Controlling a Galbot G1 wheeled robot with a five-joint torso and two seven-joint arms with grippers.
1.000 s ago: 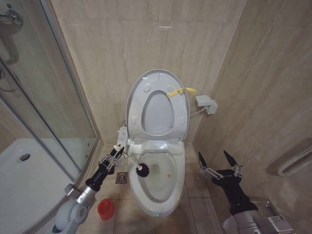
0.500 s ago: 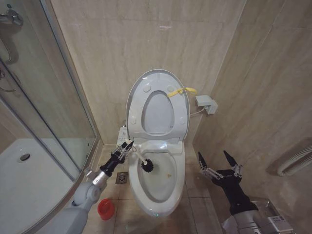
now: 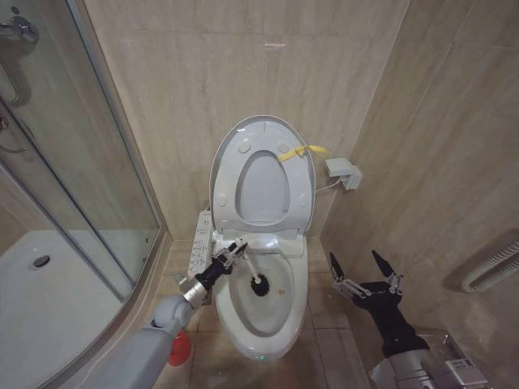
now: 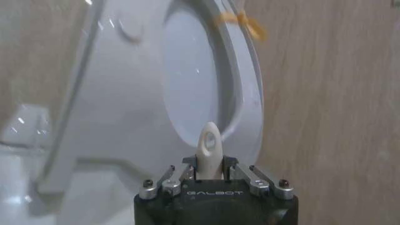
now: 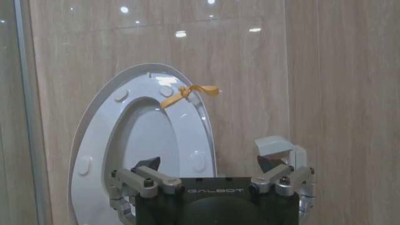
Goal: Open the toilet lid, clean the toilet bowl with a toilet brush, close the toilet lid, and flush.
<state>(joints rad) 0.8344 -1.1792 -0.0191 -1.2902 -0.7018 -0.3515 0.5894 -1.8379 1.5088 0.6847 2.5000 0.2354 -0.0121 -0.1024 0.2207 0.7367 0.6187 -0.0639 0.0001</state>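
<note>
The toilet lid (image 3: 261, 174) stands raised against the wall, a yellow strap (image 3: 302, 151) tied at its edge. Below it the white toilet bowl (image 3: 298, 301) lies uncovered. My left gripper (image 3: 235, 250) is over the bowl's back left rim, shut on the white handle of the toilet brush (image 3: 259, 285), whose black head hangs inside the bowl. In the left wrist view the handle end (image 4: 210, 149) pokes out between the shut gripper (image 4: 211, 174), with the lid (image 4: 144, 93) behind it. My right gripper (image 3: 355, 261) hovers open to the right of the toilet, facing the lid (image 5: 125, 140).
A red holder cup (image 3: 180, 347) sits on the floor left of the toilet, partly behind my left arm. The glass shower screen (image 3: 73, 162) and white shower tray (image 3: 40, 300) close off the left. A white wall box (image 3: 342, 173) and a ribbed hose (image 3: 491, 267) are on the right.
My left gripper has carried the brush to the right, from the bowl's left rim to inside the bowl. The right arm has stayed still.
</note>
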